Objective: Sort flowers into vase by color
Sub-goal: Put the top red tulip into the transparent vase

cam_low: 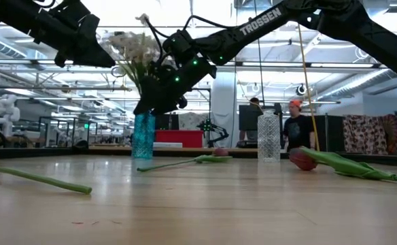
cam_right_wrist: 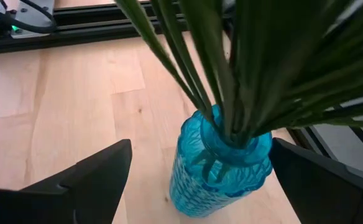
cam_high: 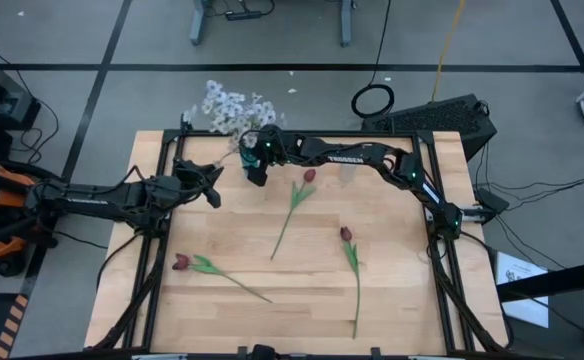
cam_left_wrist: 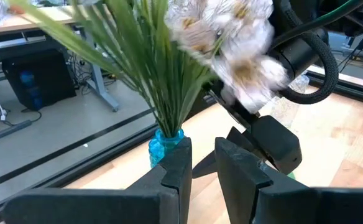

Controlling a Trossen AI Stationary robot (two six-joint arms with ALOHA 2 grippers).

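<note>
A blue glass vase (cam_right_wrist: 222, 165) stands near the table's far edge. White flower sprays (cam_high: 232, 108) stand in it, their green stems (cam_right_wrist: 231, 74) going down into its neck. Three dark red tulips lie flat on the wood: one mid-table (cam_high: 297, 195), one right of centre (cam_high: 350, 255), one near left (cam_high: 207, 266). My right gripper (cam_right_wrist: 200, 180) is open, one finger on each side of the blue vase, clear of the glass. My left gripper (cam_left_wrist: 203, 168) hovers left of the vase, its fingers a narrow gap apart with nothing between them.
A clear glass vase (cam_low: 269, 137) stands on the table's far side, right of the blue one and under my right arm (cam_high: 357, 152). A black metal frame (cam_high: 152, 150) borders the table. People stand in the room beyond the table.
</note>
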